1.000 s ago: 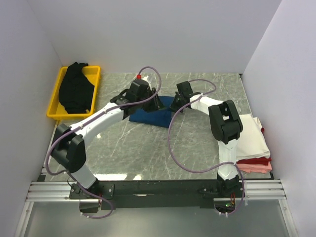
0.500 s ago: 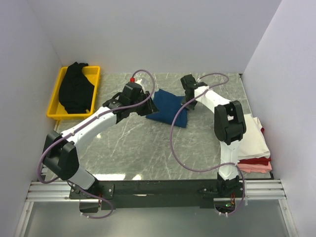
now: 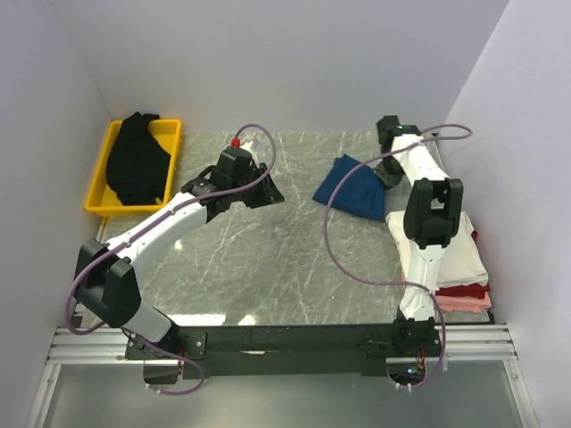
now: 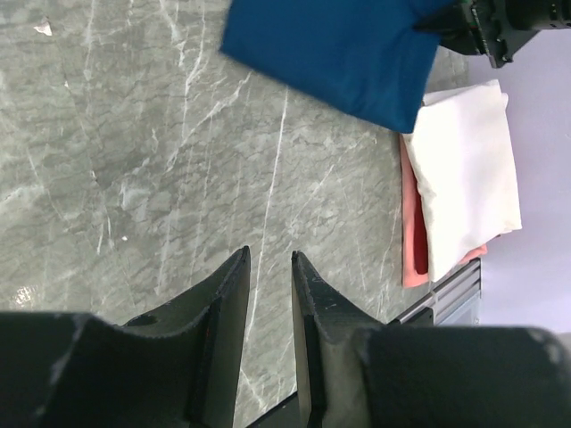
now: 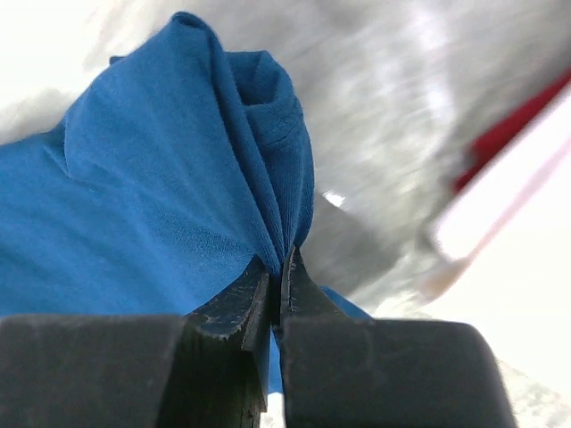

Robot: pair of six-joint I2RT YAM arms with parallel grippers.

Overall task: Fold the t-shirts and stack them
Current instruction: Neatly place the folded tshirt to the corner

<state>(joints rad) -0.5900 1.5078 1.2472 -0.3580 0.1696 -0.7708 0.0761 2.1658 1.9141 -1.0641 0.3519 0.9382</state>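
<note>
- Pinching hard, the right gripper (image 5: 278,265) has its jaws pressed together on a gathered ridge of the dark blue tee (image 5: 161,178). Only cloth sits between them.
- Judging from the task, the step in hand is carrying this tee to the stack, so the grip should stay firm until the cloth is over the pile. It holds a bunched ridge, not a flat edge, so a lift that clears the table before crossing seems wise.
- The left gripper (image 4: 268,260) hovers above the marble table (image 3: 268,259). Its fingers are parted by only a slit and hold nothing. It is well apart from the tee and could help square the fold on landing.
- From above, the tee spreads as a loose, rumpled wedge over the far right of the table, just beside the stack. It is soft and creased, and no print shows.
- The stack has the white tee (image 3: 451,250) on top, with the red tee (image 3: 459,291) and the pink tee (image 3: 464,304) showing beneath at its near edge — a dragged corner could ruck the white layer.
- The black tee (image 3: 134,160) lies heaped in the yellow tray (image 3: 100,207) at far left — not yet folded.
</note>
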